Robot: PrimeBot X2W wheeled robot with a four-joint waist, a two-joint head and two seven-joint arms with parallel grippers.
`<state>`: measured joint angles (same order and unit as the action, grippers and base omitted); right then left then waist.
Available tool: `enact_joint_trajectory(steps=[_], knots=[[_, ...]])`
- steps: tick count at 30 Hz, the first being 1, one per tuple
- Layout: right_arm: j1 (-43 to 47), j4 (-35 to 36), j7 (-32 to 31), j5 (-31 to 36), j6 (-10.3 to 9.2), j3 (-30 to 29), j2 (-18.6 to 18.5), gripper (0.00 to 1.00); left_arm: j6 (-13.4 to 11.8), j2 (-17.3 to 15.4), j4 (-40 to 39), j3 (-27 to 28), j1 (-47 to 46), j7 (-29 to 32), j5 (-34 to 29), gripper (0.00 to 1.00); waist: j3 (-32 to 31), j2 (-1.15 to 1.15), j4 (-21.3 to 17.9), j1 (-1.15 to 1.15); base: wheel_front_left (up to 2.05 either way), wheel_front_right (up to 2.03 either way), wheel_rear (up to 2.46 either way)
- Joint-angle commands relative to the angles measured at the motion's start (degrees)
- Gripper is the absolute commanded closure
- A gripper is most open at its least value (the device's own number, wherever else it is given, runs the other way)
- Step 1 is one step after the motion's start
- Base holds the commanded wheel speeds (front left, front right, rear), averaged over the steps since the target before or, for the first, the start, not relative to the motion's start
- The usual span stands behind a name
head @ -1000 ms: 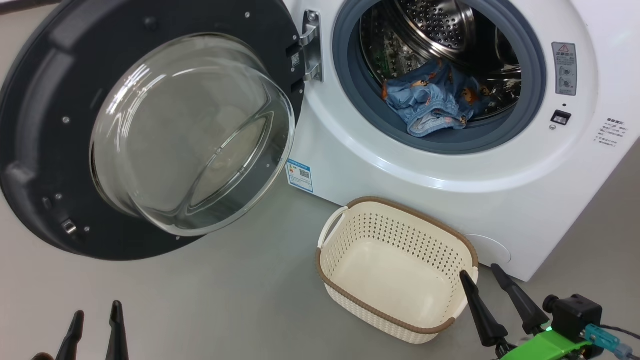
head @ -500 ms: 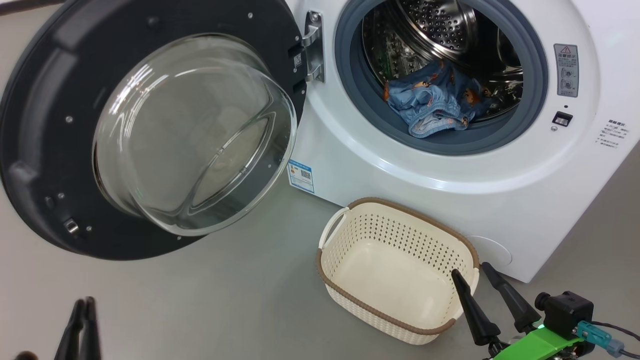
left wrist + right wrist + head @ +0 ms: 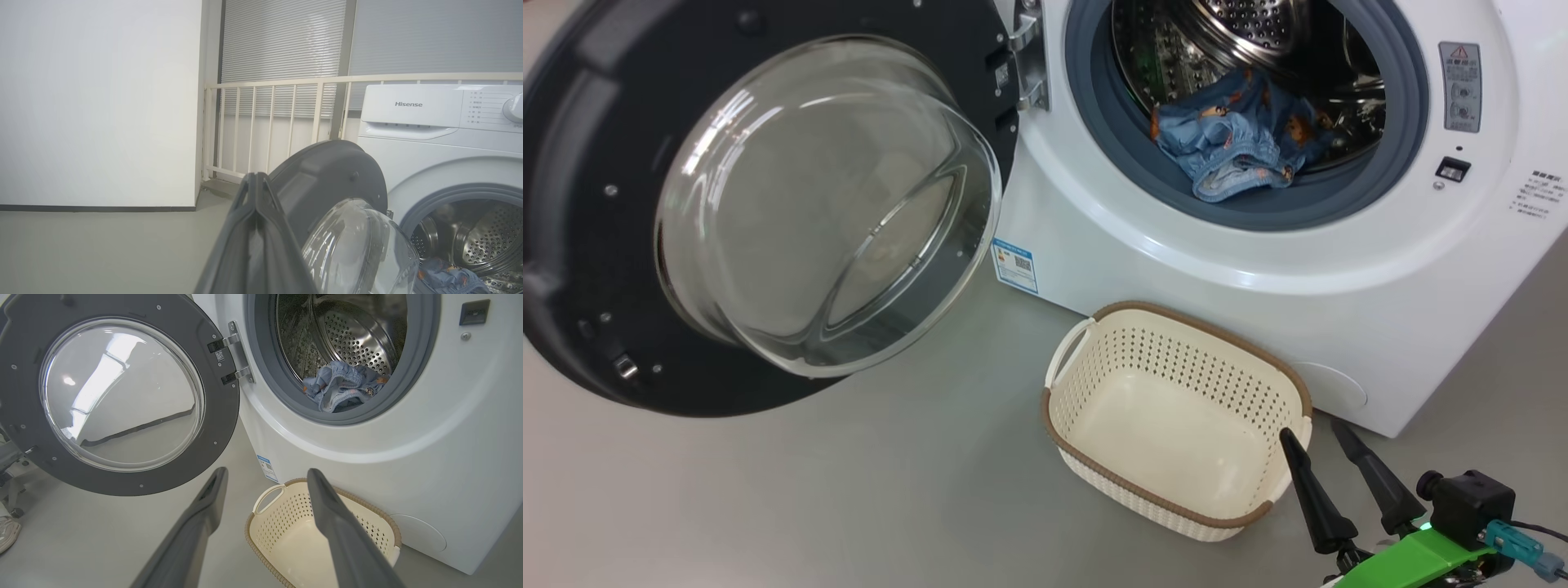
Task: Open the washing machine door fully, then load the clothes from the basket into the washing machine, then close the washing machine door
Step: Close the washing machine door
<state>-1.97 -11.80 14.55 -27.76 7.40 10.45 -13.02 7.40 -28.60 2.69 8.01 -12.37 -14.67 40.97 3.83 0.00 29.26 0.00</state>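
Two dark fingers of the left gripper [image 3: 255,176] are pressed flat together with nothing between them; in the left wrist view they rise in front of the edge of the one washing machine door [image 3: 596,122]. That door stands swung wide open at the left of the head view, its inner face towards the camera and one clear glass bowl [image 3: 825,204] bulging from its middle. One steel hinge [image 3: 1025,61] ties the door's right edge to the one washing machine [image 3: 1176,269], and one small blue label [image 3: 1015,265] sits low on the white front just below the hinge. To the right of the hinge, one grey-blue rubber ring [image 3: 1094,106] frames the mouth of the steel drum [image 3: 1250,24]. Of the clothes, one light blue garment [image 3: 1233,139] with orange marks can be counted, bunched at the front of the drum with its lower fold on the ring; whether a second piece lies beneath it cannot be told. Below the mouth, one basket [image 3: 1160,359] stands on the grey floor [image 3: 849,490] just in front of the machine, one pale handle [image 3: 1068,347] showing at its left end and its smooth cream bottom in plain view. At the lower right, the right gripper [image 3: 1312,429] has its two fingers spread apart, holding nothing, the left tip at the basket's right end.
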Motion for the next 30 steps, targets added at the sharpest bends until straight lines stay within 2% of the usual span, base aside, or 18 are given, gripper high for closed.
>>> enact_joint_trajectory(steps=[1, 4, 5, 6, 7, 8, 10, 14, 19, 26, 30], knots=[[-0.53, 1.68, 0.45, 0.77, 0.09, 0.96, -0.70, 0.00, 0.09, -6.14, 1.94, 2.39, -6.76, -0.33, 3.66, 1.00, 1.41, 0.00, -0.80, 0.00, 0.00, 0.00, 0.00], [-0.87, 1.71, 0.45, 0.97, 0.09, 0.91, -0.82, 0.00, 0.09, -8.63, 5.49, 2.27, -10.55, -0.33, 7.71, 1.00, 2.16, 0.00, -1.31, 0.00, 0.00, 0.00, 0.00], [-1.26, 1.79, 0.45, 1.09, 0.09, 1.02, -0.98, 0.00, 0.09, -10.96, 9.43, 1.51, -13.96, -0.32, 11.87, 1.00, 2.88, 0.00, -1.83, 0.00, 0.00, 0.00, 0.00], [-1.26, 1.79, 0.45, 1.09, 0.09, 1.02, -0.98, 0.00, 0.09, -10.96, 9.43, 1.51, -13.96, -0.32, 11.87, 1.00, 2.88, 0.00, -1.83, 0.00, 0.00, 0.00, 0.00], [-1.71, 1.84, 0.45, 1.23, 0.09, 1.08, -1.20, 0.00, 0.09, -13.13, 13.60, 0.18, -17.39, 0.21, 16.75, 1.00, 3.70, 0.00, -2.31, 0.00, 0.00, 0.00, 0.00], [-1.71, 1.84, 0.45, 1.23, 0.09, 1.08, -1.20, 0.00, 0.09, -13.13, 13.60, 0.18, -17.39, 0.21, 16.75, 1.00, 3.70, 0.00, -2.31, 0.00, 0.00, 0.00, 0.00], [-2.10, 1.87, 0.45, 1.36, 0.09, 1.11, -1.45, 0.00, 0.09, -14.35, 18.07, -0.81, -20.80, 2.07, 22.13, 1.00, 4.32, 0.00, -2.69, 0.00, 0.00, 0.00, 0.00], [-2.81, 1.92, 0.45, 1.56, 0.09, 1.20, -1.99, 0.00, 0.09, -16.86, 25.94, -3.15, -26.32, 8.86, 30.75, 1.00, 5.62, 0.00, -3.40, 0.00, 0.00, 0.00, 0.00], [-3.75, 2.08, 0.45, 1.89, 0.09, 1.14, -2.76, 0.00, 0.09, -17.85, 33.94, -5.34, -31.13, 21.13, 40.03, 1.00, 7.44, 0.00, -3.95, 0.00, 0.00, 0.00, 0.00], [-4.59, 2.03, 0.45, 2.20, 0.09, 1.59, -3.45, 0.00, 0.09, -19.73, 41.01, -7.96, -34.26, 34.56, 45.50, 1.00, 9.13, 0.00, -4.77, 0.00, 0.00, 0.00, 0.00], [-4.88, 2.05, 0.45, 2.28, 0.09, 1.95, -3.62, 0.00, 0.09, -20.06, 42.40, -8.95, -34.63, 38.96, 46.76, 1.00, 9.61, 0.00, -5.15, 0.00, 0.00, 0.00, 0.00]])
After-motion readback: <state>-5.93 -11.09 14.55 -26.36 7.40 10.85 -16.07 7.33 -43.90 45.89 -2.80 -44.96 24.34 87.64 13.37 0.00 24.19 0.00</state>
